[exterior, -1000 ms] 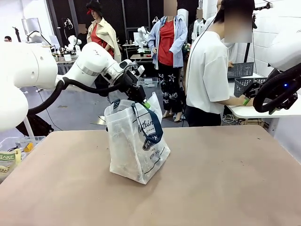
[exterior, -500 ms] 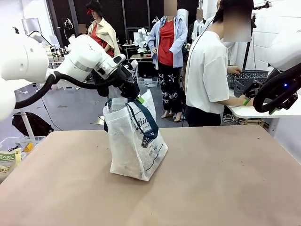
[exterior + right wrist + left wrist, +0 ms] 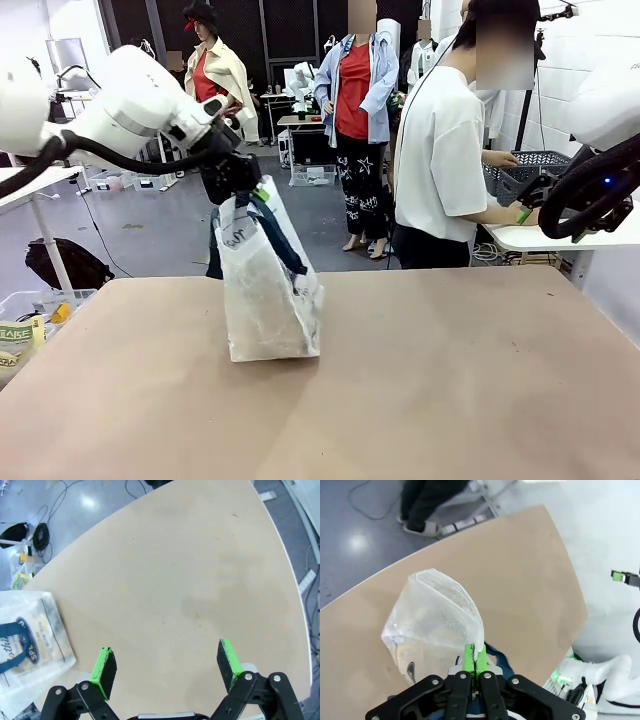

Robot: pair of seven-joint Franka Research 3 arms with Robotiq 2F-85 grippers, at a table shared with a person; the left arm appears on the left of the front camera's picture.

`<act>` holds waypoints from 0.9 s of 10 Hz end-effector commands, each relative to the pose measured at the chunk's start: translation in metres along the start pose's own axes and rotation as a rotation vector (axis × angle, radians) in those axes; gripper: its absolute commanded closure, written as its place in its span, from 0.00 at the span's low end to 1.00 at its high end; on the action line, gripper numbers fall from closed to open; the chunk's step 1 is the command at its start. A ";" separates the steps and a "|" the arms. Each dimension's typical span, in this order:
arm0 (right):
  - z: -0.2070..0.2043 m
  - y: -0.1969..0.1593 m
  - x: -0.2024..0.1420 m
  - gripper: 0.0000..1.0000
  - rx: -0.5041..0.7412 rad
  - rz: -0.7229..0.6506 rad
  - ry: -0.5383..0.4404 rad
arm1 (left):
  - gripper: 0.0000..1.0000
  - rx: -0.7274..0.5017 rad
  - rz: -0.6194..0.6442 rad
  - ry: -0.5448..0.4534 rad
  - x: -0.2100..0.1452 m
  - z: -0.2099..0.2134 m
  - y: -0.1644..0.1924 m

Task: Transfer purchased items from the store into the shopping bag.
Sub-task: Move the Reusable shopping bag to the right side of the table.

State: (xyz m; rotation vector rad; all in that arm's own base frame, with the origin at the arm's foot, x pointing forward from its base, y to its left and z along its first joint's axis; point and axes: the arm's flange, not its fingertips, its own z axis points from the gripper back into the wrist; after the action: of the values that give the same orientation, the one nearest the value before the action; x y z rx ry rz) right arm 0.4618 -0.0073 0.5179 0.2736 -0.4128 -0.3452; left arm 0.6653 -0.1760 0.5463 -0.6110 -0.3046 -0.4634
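The shopping bag (image 3: 265, 295), crinkly clear-white plastic with navy strap handles, stands on the brown table (image 3: 450, 380) left of the middle. Its top is pulled up to a peak. My left gripper (image 3: 245, 190) is shut on that top edge, by a navy strap. In the left wrist view the green pads (image 3: 469, 656) pinch the bag's rim (image 3: 470, 640), with the bag (image 3: 432, 622) hanging below. My right gripper (image 3: 530, 205) hovers at the far right above the table's edge, open. The right wrist view has it (image 3: 167, 667) open over bare table, the bag (image 3: 30, 630) far to one side.
A person in a white shirt (image 3: 440, 150) stands at the far right side, one hand at a dark grey basket (image 3: 520, 165) on a white side table (image 3: 560, 238). A clear bin of packets (image 3: 25, 325) sits off the table's left edge.
My left arm has swung left and upward with the bag's top in its grip. The bag has turned and shifted left, so its narrow side now faces the front camera. The right gripper has stayed put.
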 end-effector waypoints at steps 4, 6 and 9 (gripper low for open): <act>0.001 0.000 0.001 0.00 -0.008 0.006 0.004 | 1.00 0.074 0.237 -0.159 -0.060 0.075 0.038; 0.001 0.000 0.001 0.00 -0.008 0.006 0.004 | 1.00 0.062 0.313 -0.229 -0.081 0.106 0.061; 0.001 0.000 0.001 0.00 -0.008 0.006 0.004 | 1.00 0.025 0.368 -0.298 -0.093 0.115 0.068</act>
State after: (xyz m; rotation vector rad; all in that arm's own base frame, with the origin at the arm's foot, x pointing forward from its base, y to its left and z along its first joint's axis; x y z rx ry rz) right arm 0.4618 -0.0076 0.5179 0.2732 -0.4123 -0.3456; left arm 0.6130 -0.0112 0.5630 -0.6547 -0.4223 -0.0303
